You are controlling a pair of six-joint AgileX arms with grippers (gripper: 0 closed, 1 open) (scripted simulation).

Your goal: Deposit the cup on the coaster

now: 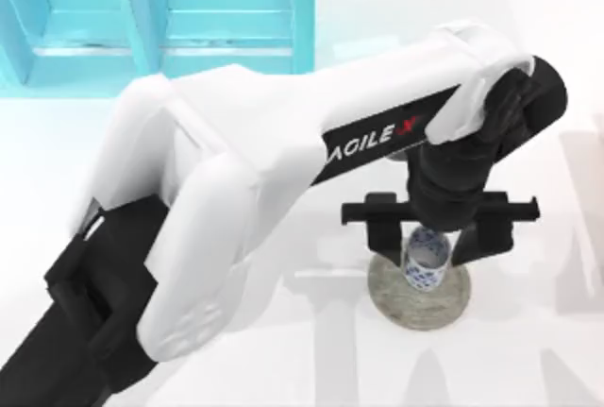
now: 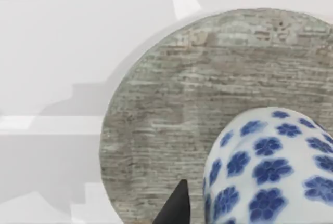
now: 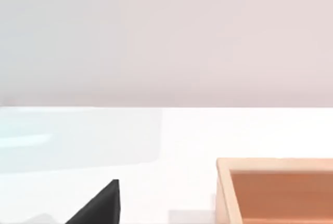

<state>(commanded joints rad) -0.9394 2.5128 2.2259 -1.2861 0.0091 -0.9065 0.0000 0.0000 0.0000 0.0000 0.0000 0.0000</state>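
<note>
Cup sitting on the coaster, left gripper straddling it

The cup point(image 1: 426, 263) is standing upright on the coaster point(image 1: 389, 296), toward its far part. The left gripper point(image 1: 427, 242) is hanging over the coaster, fingers point(image 1: 382, 235) flanking the cup, contact unclear. A wooden box point(image 3: 276, 190) is lying near the right gripper's fingertip point(image 3: 101, 206).

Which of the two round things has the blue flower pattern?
The cup, between the left tool's fingers. The coaster under it is plain mottled grey, flat and wider.
</note>
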